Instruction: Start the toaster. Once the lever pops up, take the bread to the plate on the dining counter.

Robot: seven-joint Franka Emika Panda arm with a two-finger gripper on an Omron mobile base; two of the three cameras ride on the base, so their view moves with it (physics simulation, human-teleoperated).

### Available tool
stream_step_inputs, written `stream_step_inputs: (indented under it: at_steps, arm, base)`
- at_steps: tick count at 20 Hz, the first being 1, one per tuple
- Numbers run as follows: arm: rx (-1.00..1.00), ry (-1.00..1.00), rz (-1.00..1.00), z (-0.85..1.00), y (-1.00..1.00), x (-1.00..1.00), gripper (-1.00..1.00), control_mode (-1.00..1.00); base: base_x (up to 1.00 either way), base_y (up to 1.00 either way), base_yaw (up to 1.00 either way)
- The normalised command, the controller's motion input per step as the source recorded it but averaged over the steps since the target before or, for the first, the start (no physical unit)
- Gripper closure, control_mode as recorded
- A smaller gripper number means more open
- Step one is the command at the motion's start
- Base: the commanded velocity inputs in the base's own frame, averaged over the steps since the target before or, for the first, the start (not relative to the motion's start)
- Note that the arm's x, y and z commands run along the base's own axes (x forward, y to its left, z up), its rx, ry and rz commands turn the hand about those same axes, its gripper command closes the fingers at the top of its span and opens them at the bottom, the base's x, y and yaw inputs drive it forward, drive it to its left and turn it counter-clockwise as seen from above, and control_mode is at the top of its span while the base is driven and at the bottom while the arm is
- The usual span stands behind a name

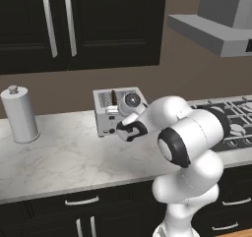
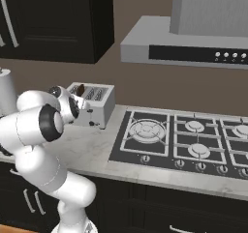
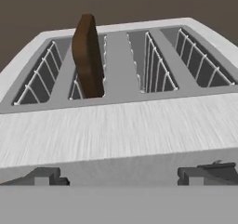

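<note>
bread (image 3: 88, 56): up in 2nd slot of toaster (image 3: 116, 125)
gripper (image 1: 129, 130): spread, empty — at front
tip: press lever (image 3: 204, 172) straight down

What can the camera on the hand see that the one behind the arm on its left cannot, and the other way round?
The hand view looks down into the four slots with their wire guides and shows which slot the bread stands in: the second from that view's left. The left base view takes in the white canister, the marbled worktop, the gas hob, the dark cabinets and the gripper at the toaster's front. Both show the toaster with the bread poking up.
</note>
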Motion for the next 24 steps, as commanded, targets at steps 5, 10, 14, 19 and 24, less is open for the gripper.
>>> stream_step_inputs:
  at_steps: [5, 10, 14, 19, 24]
  arm:
    - [0.00, 0.00, -0.01, 0.00, 0.03, 0.00, -1.00, -1.00]
    - [0.00, 0.00, 0.00, -0.07, 0.00, 0.00, -1.00, -1.00]
    - [0.00, 0.00, 0.00, -0.11, 0.00, 0.00, -1.00, -1.00]
    - [0.00, 0.00, 0.00, -0.14, 0.00, 0.00, -1.00, -1.00]
    - [0.00, 0.00, 0.00, -0.12, 0.00, 0.00, -1.00, -1.00]
  base:
    - [0.00, 0.00, 0.00]
    - [0.00, 0.00, 0.00]
    - [0.00, 0.00, 0.00]
    - [0.00, 0.00, 0.00]
    - [0.00, 0.00, 0.00]
